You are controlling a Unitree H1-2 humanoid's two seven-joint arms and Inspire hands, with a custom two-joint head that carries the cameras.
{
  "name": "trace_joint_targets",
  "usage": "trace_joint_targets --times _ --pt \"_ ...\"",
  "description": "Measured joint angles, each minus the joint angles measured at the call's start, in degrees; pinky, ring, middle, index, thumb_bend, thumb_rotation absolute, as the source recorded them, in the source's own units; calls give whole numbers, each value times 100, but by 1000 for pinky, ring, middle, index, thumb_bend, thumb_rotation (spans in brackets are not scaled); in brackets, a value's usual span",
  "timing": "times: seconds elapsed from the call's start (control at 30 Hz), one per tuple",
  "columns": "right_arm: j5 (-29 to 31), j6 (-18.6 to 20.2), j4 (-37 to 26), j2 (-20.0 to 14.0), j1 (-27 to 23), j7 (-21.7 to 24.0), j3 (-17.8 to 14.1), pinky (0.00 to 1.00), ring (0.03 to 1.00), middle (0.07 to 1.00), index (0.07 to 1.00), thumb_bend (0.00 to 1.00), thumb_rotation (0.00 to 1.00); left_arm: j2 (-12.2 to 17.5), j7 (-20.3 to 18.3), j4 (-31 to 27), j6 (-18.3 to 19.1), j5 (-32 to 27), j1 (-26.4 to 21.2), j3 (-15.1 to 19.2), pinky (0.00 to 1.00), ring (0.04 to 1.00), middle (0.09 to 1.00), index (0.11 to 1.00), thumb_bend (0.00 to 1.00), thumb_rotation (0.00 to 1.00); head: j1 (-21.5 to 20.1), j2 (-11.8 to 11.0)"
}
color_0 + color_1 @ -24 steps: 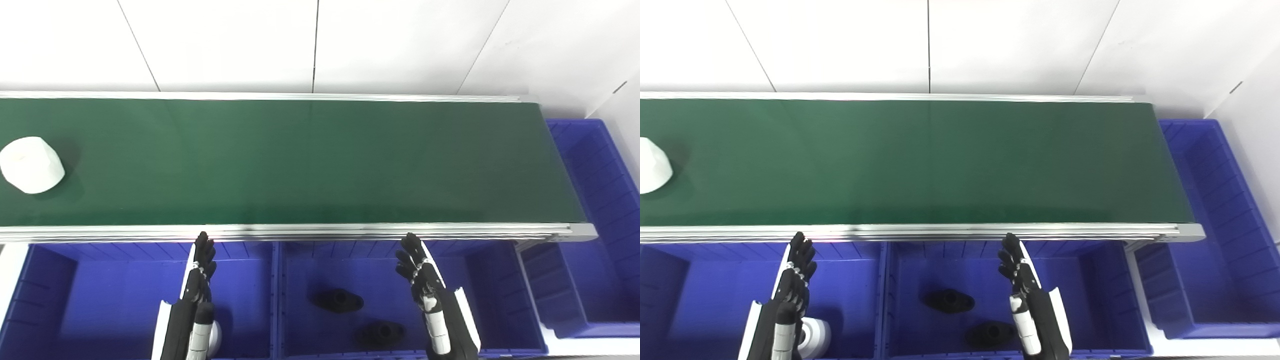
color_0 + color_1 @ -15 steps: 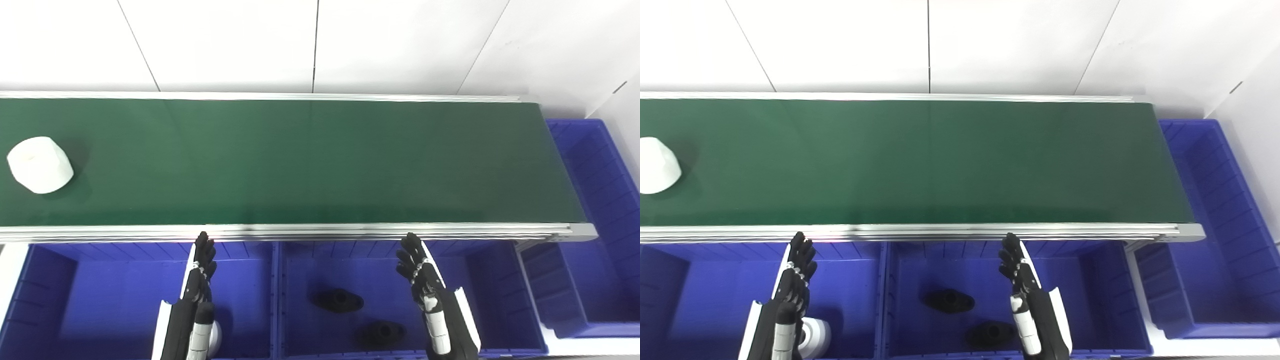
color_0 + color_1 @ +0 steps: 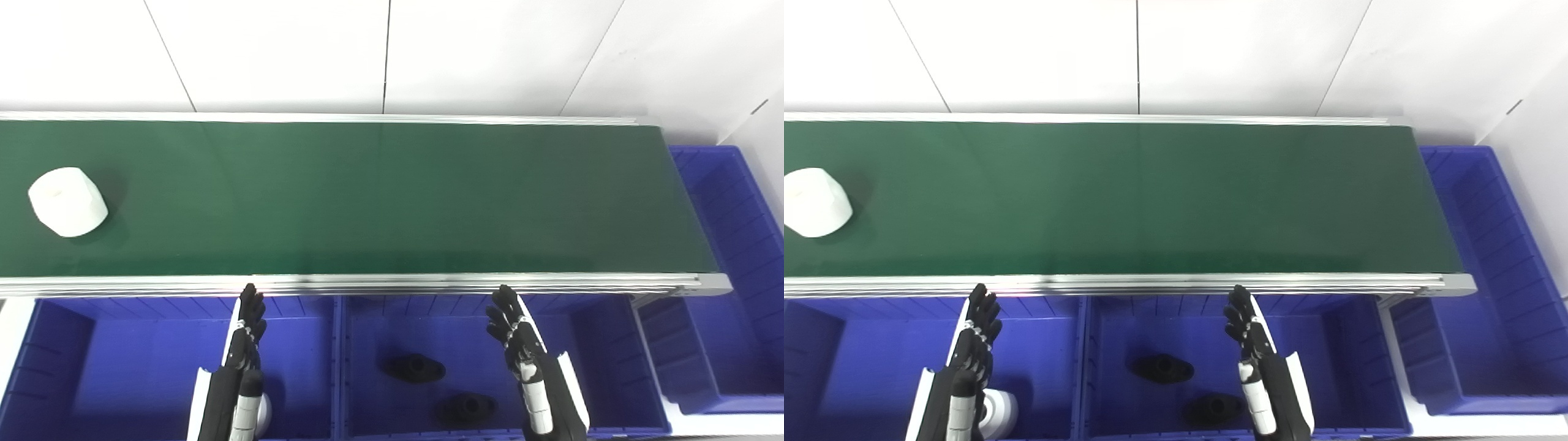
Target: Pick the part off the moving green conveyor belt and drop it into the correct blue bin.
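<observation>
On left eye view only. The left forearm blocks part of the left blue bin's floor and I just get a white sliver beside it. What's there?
Observer: The right eye view shows a white round plastic part with a greyish ring on its face. It lies in the left blue plastic bin, just right of the left forearm.
Operator: Is it jammed against the divider to the middle bin?
Observer: No. Bare blue floor shows between it and the divider.
</observation>
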Motion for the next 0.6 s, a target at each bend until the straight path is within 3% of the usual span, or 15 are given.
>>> trace_joint_targets --times 0.23,0.6 --pt "-4 0 0 0 0 2 0 918 940 957 976 843 991 -1 0 0 0 0 0 1 1000 1000 1000 1000 722 1000 -9 17" --pt "-9 0 2 -28 -6 10 -38 921 942 960 978 840 999 -106 8 69 0 73 -1 -13 1000 1000 1000 1000 645 1000 140 0"
